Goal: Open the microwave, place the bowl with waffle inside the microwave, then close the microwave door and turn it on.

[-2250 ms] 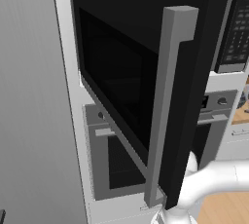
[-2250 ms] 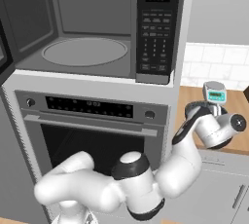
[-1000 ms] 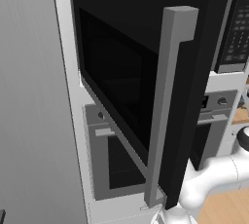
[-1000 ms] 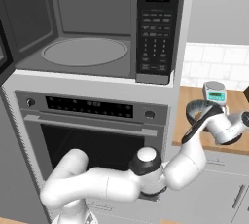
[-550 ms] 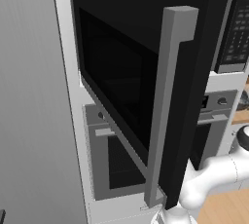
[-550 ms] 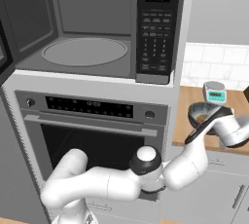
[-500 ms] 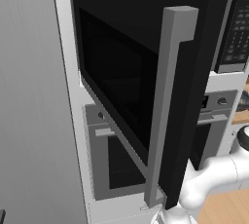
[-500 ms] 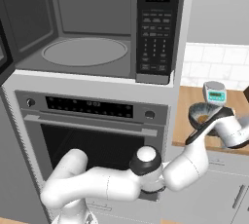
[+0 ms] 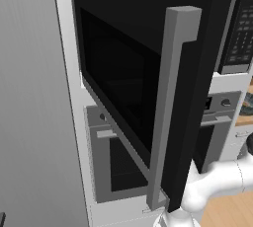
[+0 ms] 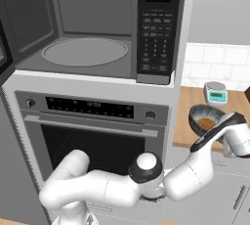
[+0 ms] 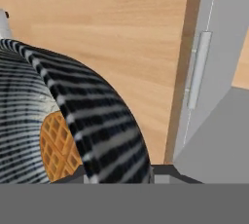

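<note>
Tool (image 10: 233,140) and wrist have shifted a short way over the last two seconds, already out at the right over the wooden table (image 11: 121,28), where they are now set against the near rim of the bowl (image 10: 205,119). From the hand view the striped bowl wall (image 11: 97,116) is seen right at the bottom edge, with the waffle (image 11: 57,146) lying inside it. Whether the fingers are spread or already clamped on the rim cannot be told, since they are hidden.

This shift is judged to mean that the door step is finished and the bowl pickup is in hand; the bowl is tilted and being lifted from the table.

Farther left, the microwave door (image 9: 148,97) is swung wide, its handle (image 9: 170,107) facing the left base camera. Beyond it, the microwave (image 10: 93,28) cavity stands open, with the round turntable (image 10: 85,52) bare and ready to take the bowl. The keypad (image 10: 155,38) is untouched, so closing and starting are still ahead.
</note>
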